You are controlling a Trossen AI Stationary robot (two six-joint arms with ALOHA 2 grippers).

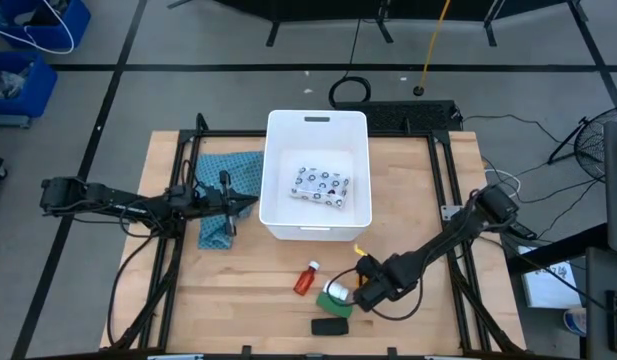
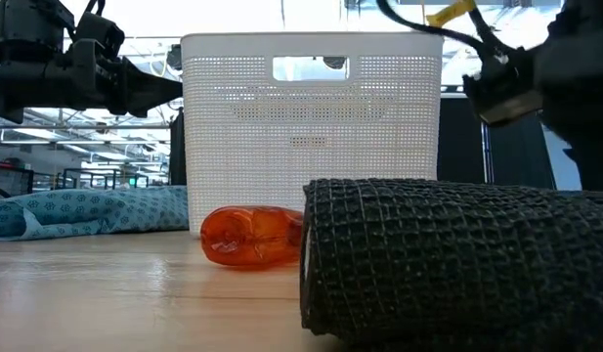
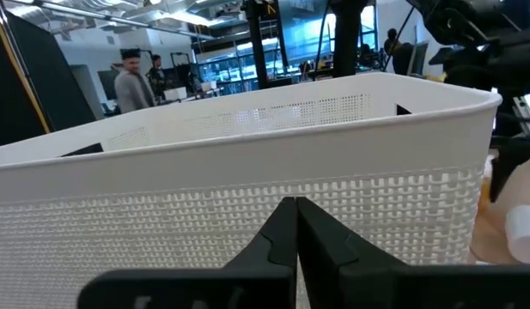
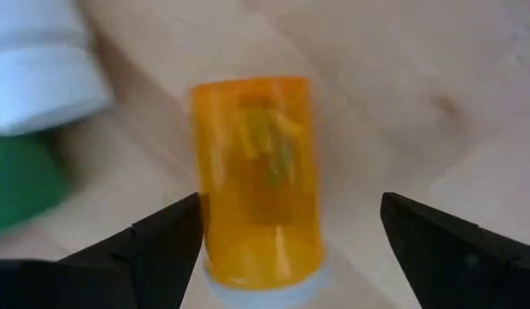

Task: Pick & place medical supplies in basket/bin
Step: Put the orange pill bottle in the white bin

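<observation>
Right gripper (image 1: 360,288) low over the table at lower centre-right of the high view, fingers spread wide, nothing pinched. Seen in the right wrist view with the 2 dark fingers (image 4: 157,240) flanking a small orange bottle (image 4: 258,176) lying on bare wood, apart from both fingers. White roll (image 4: 41,73) and green block (image 4: 20,180) just beside that bottle at the left edge of the same view.

Left gripper (image 1: 246,206) at left of centre in the high view, fingertips pressed together, holding nothing, pointed at the outer left wall of the basket (image 1: 280,135). Same closed tips (image 3: 296,225) shown against the perforated white wall (image 3: 247,202) in the left wrist view.

Basket at upper centre of the high view, with 1 flat white dark-dotted packet (image 1: 323,183) lying inside on its floor.

Red white-capped bottle (image 1: 307,278) on its side on the wood, lower centre, left of the green block (image 1: 333,303). Black oblong bar (image 1: 330,326) near the bottom edge, below the block, apart from it.

Teal patterned cloth (image 1: 220,190) spread on the table left of the basket, under the left arm.

Person (image 3: 129,81) standing in the room beyond the basket, upper left of the left wrist view.
</observation>
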